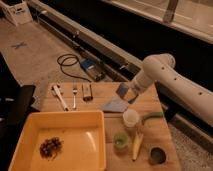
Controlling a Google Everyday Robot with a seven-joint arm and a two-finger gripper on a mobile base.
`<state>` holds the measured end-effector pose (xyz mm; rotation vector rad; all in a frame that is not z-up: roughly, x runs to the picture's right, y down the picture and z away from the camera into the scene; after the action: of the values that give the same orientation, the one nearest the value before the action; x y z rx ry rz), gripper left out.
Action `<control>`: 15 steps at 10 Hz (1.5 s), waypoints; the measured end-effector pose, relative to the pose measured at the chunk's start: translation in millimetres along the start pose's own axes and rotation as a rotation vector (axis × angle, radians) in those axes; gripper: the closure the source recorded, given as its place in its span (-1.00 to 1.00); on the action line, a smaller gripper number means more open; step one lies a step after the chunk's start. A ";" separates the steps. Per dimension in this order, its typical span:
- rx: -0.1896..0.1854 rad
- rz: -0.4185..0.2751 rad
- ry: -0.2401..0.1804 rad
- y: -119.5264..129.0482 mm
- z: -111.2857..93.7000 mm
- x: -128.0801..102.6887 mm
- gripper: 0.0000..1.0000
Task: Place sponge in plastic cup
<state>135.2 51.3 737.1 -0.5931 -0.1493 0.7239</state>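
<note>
Robot lab or workshop: concrete floor (35,65) with tape marks (20,45), loose cable (66,64), gripper (127,94) over wooden table (152,107)

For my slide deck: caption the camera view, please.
Hand holds sponge well above the cloth; plastic cup stands nearer the camera.

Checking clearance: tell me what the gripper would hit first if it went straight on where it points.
The gripper, jaws shut on the sponge, points down and left; the blue-grey cloth well below looks first in line, though depth is unclear.
</note>
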 end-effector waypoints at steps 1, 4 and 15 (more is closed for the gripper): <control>-0.011 0.005 0.000 16.4 -1.9 8.4 1.00; -0.091 0.015 0.029 57.9 -5.5 40.6 1.00; -0.124 -0.008 0.100 119.5 12.8 72.7 1.00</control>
<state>116.0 176.2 675.8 -0.7458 -0.1042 0.6787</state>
